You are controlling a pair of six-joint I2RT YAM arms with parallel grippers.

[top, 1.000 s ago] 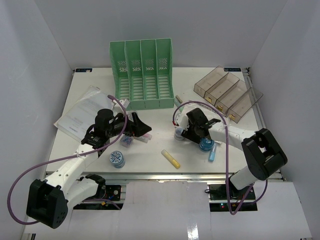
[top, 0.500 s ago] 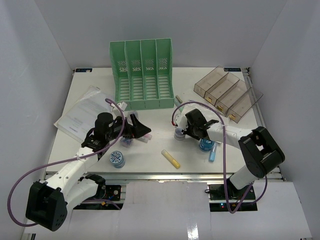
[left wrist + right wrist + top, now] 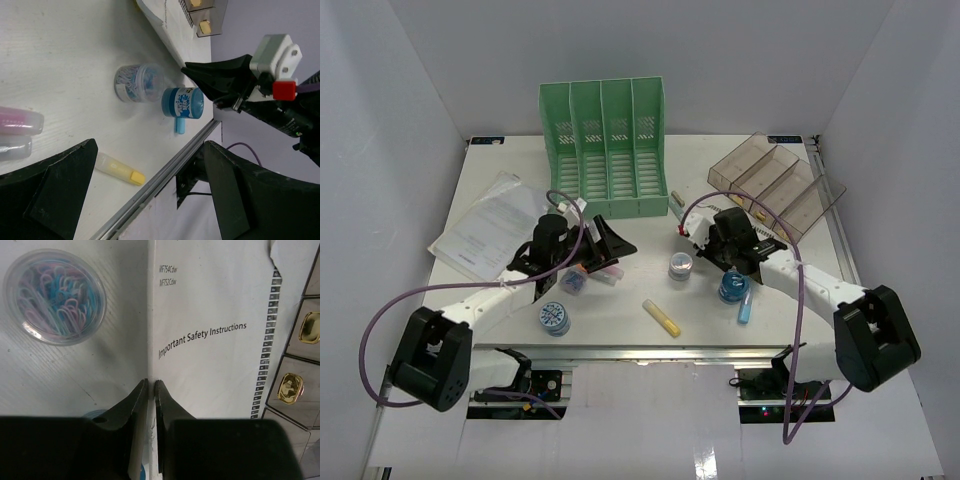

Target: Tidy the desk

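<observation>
— Two arms hung over the white desk (image 3: 510, 160) spread beneath them: the left gripper (image 3: 150, 147) gaped wide, the right gripper (image 3: 151, 382) pinched the edge of a safety leaflet (image 3: 210, 315).
— The danger?
— That thin hold might have slipped, or the dragged sheet shoved the paper-clip tub (image 3: 54, 296) beside it.

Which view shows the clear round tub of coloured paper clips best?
Right wrist: the clear round tub of coloured paper clips fills the upper left, seen from above, individual clips visible. Left wrist shows it from the side, clips less distinct. Top external shows only a small disc.
</observation>
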